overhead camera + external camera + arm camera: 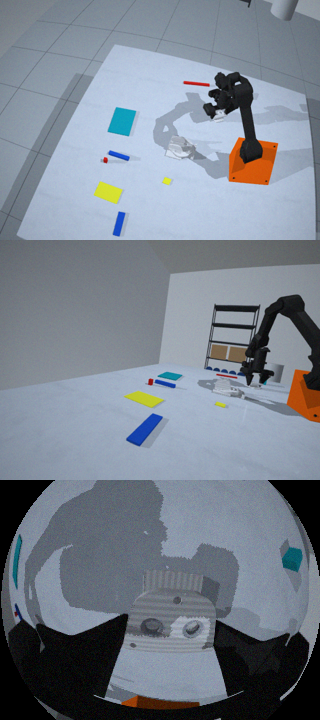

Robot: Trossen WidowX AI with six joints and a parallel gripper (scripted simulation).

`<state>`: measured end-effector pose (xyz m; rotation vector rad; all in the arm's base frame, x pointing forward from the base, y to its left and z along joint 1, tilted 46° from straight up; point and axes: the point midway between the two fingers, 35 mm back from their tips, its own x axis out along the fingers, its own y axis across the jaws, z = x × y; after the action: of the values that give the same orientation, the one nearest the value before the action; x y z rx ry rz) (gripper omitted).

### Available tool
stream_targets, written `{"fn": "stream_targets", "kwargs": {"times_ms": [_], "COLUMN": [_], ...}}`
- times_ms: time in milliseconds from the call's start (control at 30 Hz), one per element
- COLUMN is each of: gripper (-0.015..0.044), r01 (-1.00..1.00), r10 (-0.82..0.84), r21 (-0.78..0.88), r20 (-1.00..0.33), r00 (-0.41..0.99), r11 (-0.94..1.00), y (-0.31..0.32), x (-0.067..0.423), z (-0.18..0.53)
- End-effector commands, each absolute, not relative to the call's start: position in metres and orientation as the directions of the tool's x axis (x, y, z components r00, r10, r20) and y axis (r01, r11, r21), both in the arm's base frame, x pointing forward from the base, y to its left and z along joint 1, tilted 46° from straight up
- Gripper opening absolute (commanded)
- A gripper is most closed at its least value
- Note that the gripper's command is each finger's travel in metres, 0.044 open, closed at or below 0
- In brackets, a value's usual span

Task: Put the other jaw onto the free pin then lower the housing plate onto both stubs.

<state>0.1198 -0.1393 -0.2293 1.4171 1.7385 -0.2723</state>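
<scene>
The grey-white housing plate (220, 118) (255, 386) (170, 642) has two large round holes and a ribbed flange. My gripper (219, 113) (255, 385) (170, 622) is shut on it, one finger at each side edge, low over the table; whether the plate touches the table I cannot tell. The white gripper base with its jaws (180, 148) (228, 390) lies on the table, left of my gripper and nearer the front in the top view. Its pins, stubs and gear teeth are too small and pale to tell, so how each jaw sits is unclear.
A red bar (196, 83) (226, 376) lies behind. A small yellow block (166, 180) (220, 404) lies in front of the base. A teal plate (122, 121) (170, 375), a blue bar (118, 155) and a yellow plate (108, 192) are left. A teal block (292, 559) is beyond the gripper.
</scene>
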Motion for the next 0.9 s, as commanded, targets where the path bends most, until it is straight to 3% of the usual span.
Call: {"fn": "stream_targets", "kwargs": {"times_ms": [0,867], "gripper": [0.0351,0.0351], "r01": [0.882,0.885], "r10": [0.696,0.699], "r21": [0.333,0.331], "r20": [-0.718,-0.715], "r00": [0.008,0.009], "r11": [0.333,0.327], "y": [-0.139,-0.190], "x": [0.120,0.118], "z": [-0.229,-0.177]}}
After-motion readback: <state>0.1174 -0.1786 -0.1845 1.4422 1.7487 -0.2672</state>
